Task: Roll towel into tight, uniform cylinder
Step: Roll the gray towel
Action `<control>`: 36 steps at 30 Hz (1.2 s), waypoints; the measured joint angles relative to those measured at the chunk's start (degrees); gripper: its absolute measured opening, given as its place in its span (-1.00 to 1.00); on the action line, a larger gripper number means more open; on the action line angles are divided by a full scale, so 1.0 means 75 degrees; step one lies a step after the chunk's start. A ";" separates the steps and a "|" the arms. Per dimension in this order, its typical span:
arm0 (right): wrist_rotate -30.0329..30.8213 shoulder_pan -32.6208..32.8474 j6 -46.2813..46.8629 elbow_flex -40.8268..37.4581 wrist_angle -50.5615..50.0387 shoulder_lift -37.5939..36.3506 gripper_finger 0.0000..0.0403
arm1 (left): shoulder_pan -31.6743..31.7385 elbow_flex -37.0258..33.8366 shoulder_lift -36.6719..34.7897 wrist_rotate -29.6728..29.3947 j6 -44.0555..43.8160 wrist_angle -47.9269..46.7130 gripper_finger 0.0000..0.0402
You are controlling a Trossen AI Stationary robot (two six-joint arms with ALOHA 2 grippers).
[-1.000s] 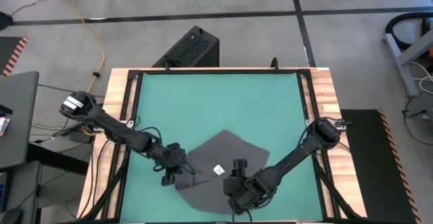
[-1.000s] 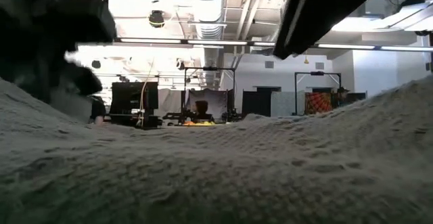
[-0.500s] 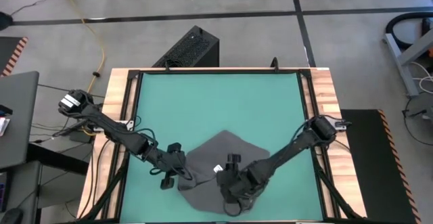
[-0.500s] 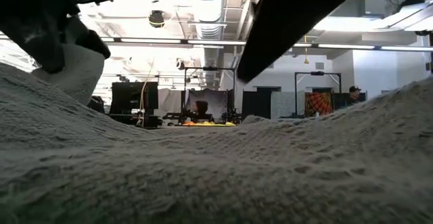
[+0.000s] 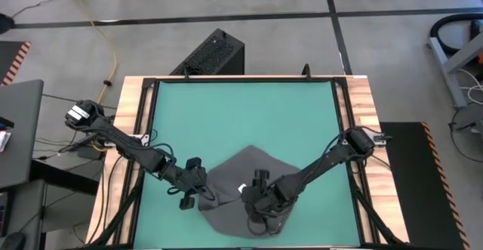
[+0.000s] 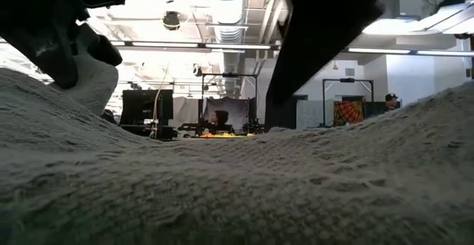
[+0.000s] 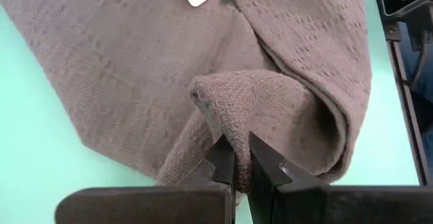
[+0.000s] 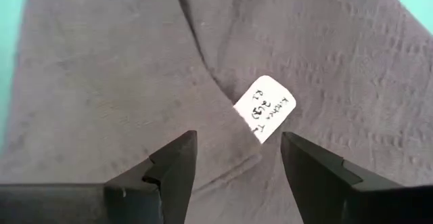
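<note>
While the left tool [image 7: 235, 162] has finished pinching down over the last second, and now stands clenched on a raised fold at the towel's [image 5: 249, 193] left edge, the right tool [image 8: 238, 158] has slid leftward across the cloth from its spot nearer the towel's right side, spreading its fingers as it went. It now hangs released over the middle of the towel, its two dark fingers straddling the small white tag [image 8: 265, 108] without gripping anything that I can see. The towel itself has hardly shifted: it lies crumpled and mostly flat on the near half of the green mat [image 5: 241, 114], close to the front edge of the tabletop [image 5: 362, 114], with a crease running through it and one lobe folded over beside the left tool's pinch. In the low view the cloth fills the foreground, with the left tool [image 6: 67, 52] lifting a small peak of fabric and the right arm [image 6: 318, 30] looming dark above. By my judgement the rolling has not begun; no cylinder or even a first turn shows. One corner is now secured, and the right tool looks set to take a second hold near the tag, so the work is at the stage of gathering and straightening the cloth before any roll can be started.
</note>
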 joint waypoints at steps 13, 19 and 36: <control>-0.0485 0.0076 0.0660 -0.1220 0.1367 0.0012 0.13 | 0.0000 0.0000 0.0000 -0.0006 -0.0056 0.0000 -1.00; -0.0729 0.0100 0.0747 -0.1263 0.1375 0.0015 -0.17 | 0.0000 0.0000 0.0000 -0.0144 -0.0058 0.0025 -1.00; -0.0365 0.0210 -0.0933 0.0539 0.0333 -0.0041 -0.92 | 0.0000 0.0251 -0.0135 -0.0118 -0.0423 0.0093 -1.00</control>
